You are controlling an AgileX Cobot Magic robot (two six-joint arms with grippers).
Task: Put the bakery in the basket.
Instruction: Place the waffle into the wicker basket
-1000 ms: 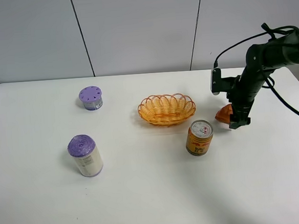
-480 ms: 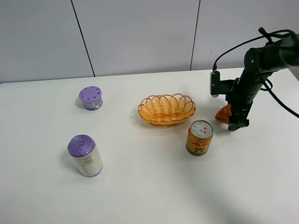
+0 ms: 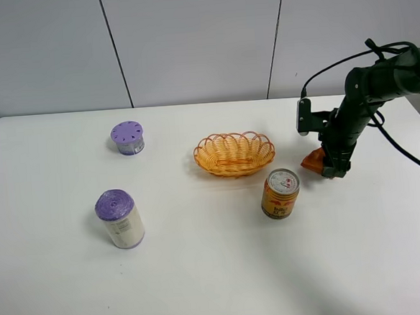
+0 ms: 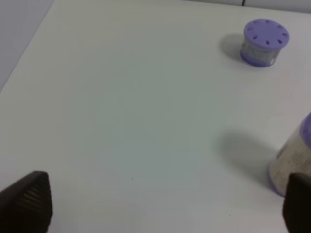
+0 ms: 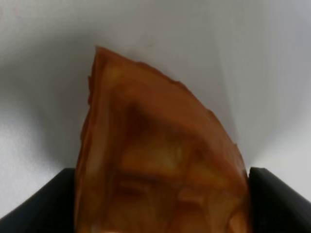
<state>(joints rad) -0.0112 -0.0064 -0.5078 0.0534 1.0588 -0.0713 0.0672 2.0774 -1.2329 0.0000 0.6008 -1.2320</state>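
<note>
The right arm (image 3: 378, 81) is in the right part of the exterior view, bent, with the forearm going down and to the left. The right gripper (image 3: 332, 165) points downward; its dark fingers (image 5: 34, 204) press both sides of the bakery (image 5: 160, 160). The left gripper (image 4: 163, 208) holds its fingers far apart, in the lower corners of its wrist view.
</note>
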